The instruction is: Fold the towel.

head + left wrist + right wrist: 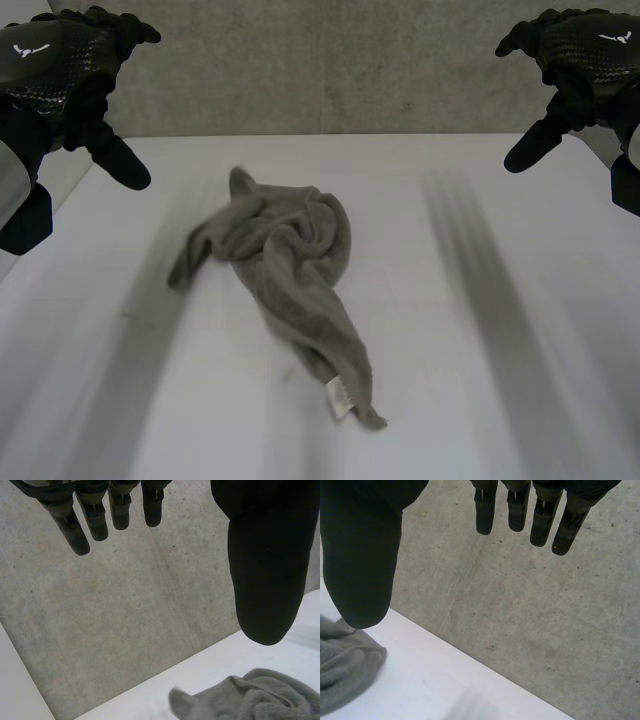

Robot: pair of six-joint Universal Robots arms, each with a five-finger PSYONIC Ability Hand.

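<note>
A grey-green towel (pixel 290 270) lies crumpled in a long heap in the middle of the white table (pixel 500 400), with a small white label at its near end. My left hand (pixel 60 70) hangs high above the table's far left corner, fingers straight and open, holding nothing. My right hand (pixel 585 60) hangs high at the far right, also open and empty. In the left wrist view the fingers (pixel 95 515) and thumb (pixel 265 570) spread apart above the towel's far end (pixel 250 697). In the right wrist view the thumb (pixel 362 555) and fingers (pixel 540 515) spread, with a towel edge (pixel 345 665) below the thumb.
A grey concrete wall (pixel 330 70) lies beyond the table's far edge. The table's far edge (pixel 150 685) runs just behind the towel.
</note>
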